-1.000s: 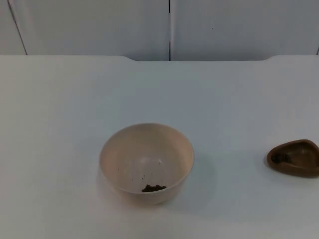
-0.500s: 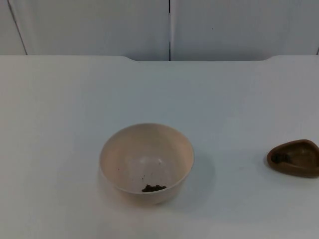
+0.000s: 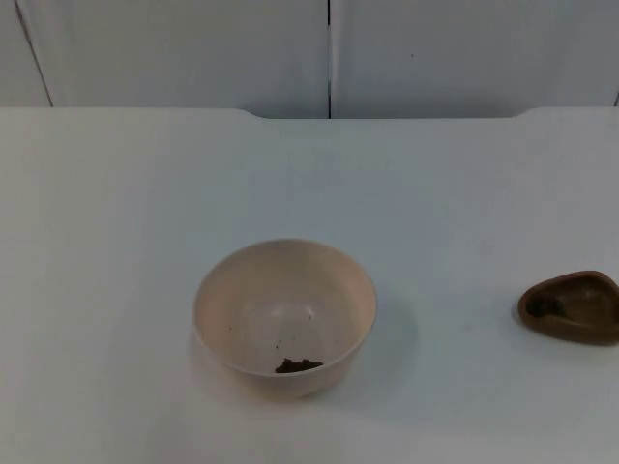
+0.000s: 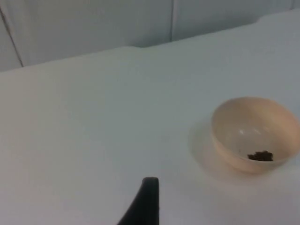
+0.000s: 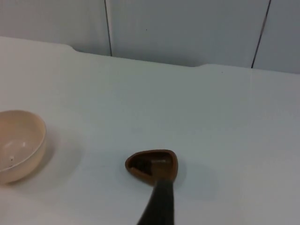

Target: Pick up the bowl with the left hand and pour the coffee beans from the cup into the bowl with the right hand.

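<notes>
The light is even and soft, cool in tone, falling from overhead onto the white table [image 3: 116, 193] with no glare — the bowl [image 3: 283, 314] throws only a faint, wide shadow to its right in the top view, and the brown cup [image 3: 571, 307] barely marks the surface beside it. Seen from the left wrist, the bowl's shadow pools pale on its near-left side, and edges there look slightly smeared, the fingertip [image 4: 146, 204] a dark soft shape. From the right wrist the cup's shadow spreads faintly — the wall [image 5: 187, 28] reads flat grey.
</notes>
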Tool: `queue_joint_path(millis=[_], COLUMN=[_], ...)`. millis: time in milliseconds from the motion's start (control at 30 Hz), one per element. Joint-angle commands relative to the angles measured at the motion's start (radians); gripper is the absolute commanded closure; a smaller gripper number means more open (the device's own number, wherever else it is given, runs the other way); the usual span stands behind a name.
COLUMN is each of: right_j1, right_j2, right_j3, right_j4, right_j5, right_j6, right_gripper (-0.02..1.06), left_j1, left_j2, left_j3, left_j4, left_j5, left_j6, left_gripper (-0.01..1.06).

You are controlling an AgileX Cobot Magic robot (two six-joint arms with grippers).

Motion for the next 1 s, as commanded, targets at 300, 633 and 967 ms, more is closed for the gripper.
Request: queue_joint_path(millis=[300, 633, 967], right_j1=[-0.001, -0.001, -0.001], right_j2=[-0.046, -0.047, -0.047], right_j3=[0.001, 0.059, 0.102], right_j4=[0.055, 0.049, 0.050], right_j5=[-0.011, 0.035, 0.052], right_j6=[-0.088, -0.082, -0.060], right_gripper=[0.33, 0.33, 0.33], left_j1=[0.001, 0.001, 0.001], left_j2=[-0.036, -0.036, -0.036], left_j3=[0.045, 0.045, 0.045], left_j4=[-0.126, -0.122, -0.120], left_j5=[0.036, 0.036, 0.036], left_j6=[0.115, 0.115, 0.115], left_gripper=[0.18, 0.18, 0.18])
